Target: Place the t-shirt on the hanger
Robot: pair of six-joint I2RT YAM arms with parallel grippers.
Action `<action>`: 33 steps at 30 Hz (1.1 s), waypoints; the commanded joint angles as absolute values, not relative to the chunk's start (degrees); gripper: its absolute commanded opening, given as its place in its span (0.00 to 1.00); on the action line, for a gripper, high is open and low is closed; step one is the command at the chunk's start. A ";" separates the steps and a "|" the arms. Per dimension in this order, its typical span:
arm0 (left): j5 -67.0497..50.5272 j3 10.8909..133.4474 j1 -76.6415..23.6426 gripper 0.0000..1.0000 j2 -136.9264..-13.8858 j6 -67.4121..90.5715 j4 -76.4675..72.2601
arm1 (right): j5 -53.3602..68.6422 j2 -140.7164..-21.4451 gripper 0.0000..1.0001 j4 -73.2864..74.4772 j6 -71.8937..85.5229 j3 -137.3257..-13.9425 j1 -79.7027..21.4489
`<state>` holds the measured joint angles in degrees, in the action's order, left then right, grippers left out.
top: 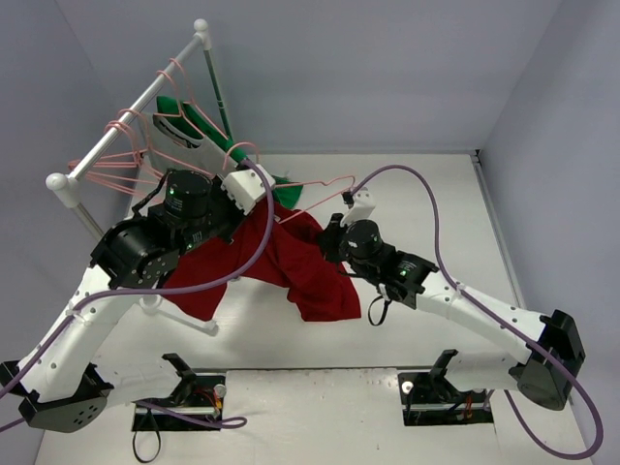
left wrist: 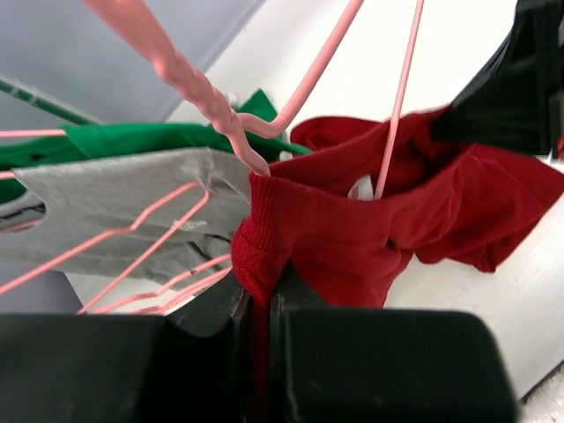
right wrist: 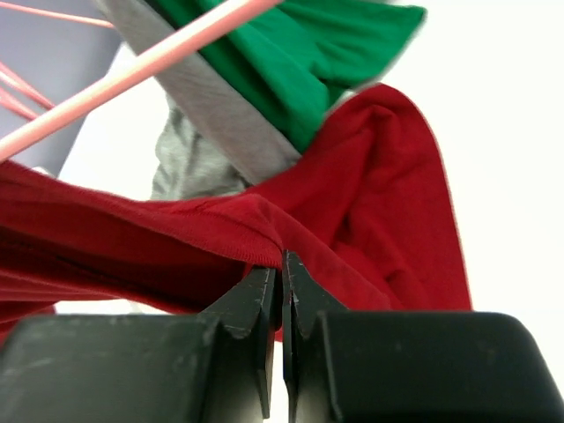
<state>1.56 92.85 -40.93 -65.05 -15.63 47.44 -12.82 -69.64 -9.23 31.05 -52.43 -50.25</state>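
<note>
The dark red t-shirt [top: 291, 260] hangs between my two grippers above the table. My left gripper [top: 258, 197] is shut on its ribbed collar [left wrist: 256, 251]. My right gripper [top: 336, 232] is shut on a fold of its edge [right wrist: 264, 225]. The pink hanger [top: 334, 181] lies across the top of the shirt between the grippers. In the left wrist view its twisted neck [left wrist: 211, 101] sits above the collar and one wire runs down into the shirt's opening. A pink wire [right wrist: 132, 70] crosses the right wrist view above the t-shirt.
A white rail [top: 126, 107] at the back left carries several more pink hangers [top: 121, 167], a grey t-shirt [left wrist: 123, 198] and a green garment [left wrist: 167, 137], close behind the left gripper. Grey walls stand on three sides.
</note>
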 commanded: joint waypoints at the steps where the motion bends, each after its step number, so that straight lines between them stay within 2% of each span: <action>1: 2.29 91.80 -41.31 0.00 -60.87 -15.11 44.28 | -13.93 -64.59 0.00 -12.88 29.65 -50.52 -46.18; 13: 3.68 82.97 -41.13 0.00 -52.32 -22.58 47.19 | -13.27 -61.10 0.00 -3.61 24.18 -54.76 -39.27; 25: 5.46 86.36 -41.25 0.00 -56.30 -25.43 52.43 | -15.03 -64.23 0.00 4.58 17.86 -66.74 -39.11; 33: 12.81 92.94 -41.99 0.00 -63.58 -21.85 52.73 | -12.58 -65.20 0.00 6.93 16.80 -72.48 -39.89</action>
<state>6.32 88.08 -41.49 -60.96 -23.56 54.01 -10.59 -64.77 8.29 18.73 -67.91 -40.12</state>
